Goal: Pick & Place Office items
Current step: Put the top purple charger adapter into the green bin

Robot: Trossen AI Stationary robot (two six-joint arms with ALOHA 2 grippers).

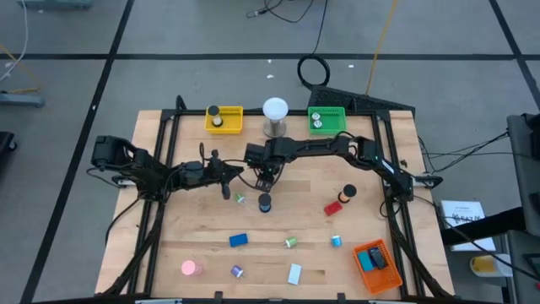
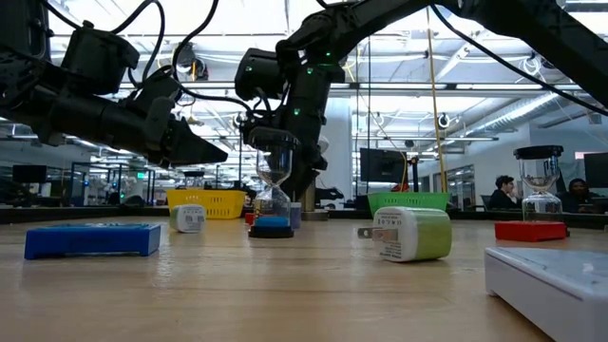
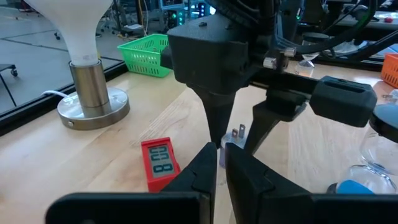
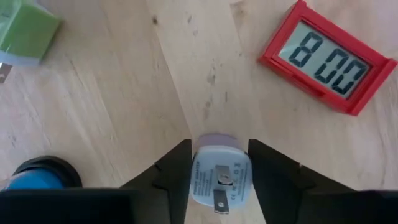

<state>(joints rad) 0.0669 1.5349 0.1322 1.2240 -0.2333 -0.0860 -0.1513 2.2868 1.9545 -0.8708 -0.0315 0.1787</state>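
The right gripper [image 4: 219, 180] sits near the middle of the table [image 1: 278, 253], just in front of the white ball on its metal stand [image 1: 275, 114]. Its two dark fingers [image 4: 171, 177] squeeze a small white plug [image 4: 219, 174] with metal prongs, one finger on each side.

The left gripper [image 3: 219, 171] reaches in from the left, very close to the right one. Its fingers are almost shut, with only a thin gap, and I cannot tell if anything is between them.

Many things crowd this spot. A red clock [image 4: 326, 65] lies flat just beside the held plug. A green plug [image 4: 25, 31] lies on the other side. A little sand timer with a blue base [image 2: 273, 195] stands close by, near both grippers.

Farther off on the table are a blue block [image 1: 238, 241], a pink disc [image 1: 189, 268], a small purple plug [image 1: 237, 271], a white block [image 1: 294, 273], a small green plug [image 1: 289, 242] and a red block [image 1: 332, 207] beside a black cap [image 1: 348, 193].

A yellow tray [image 1: 224, 119] and a green tray [image 1: 327, 121] sit at the back edge. An orange tray [image 1: 375, 264] sits at the front right corner.
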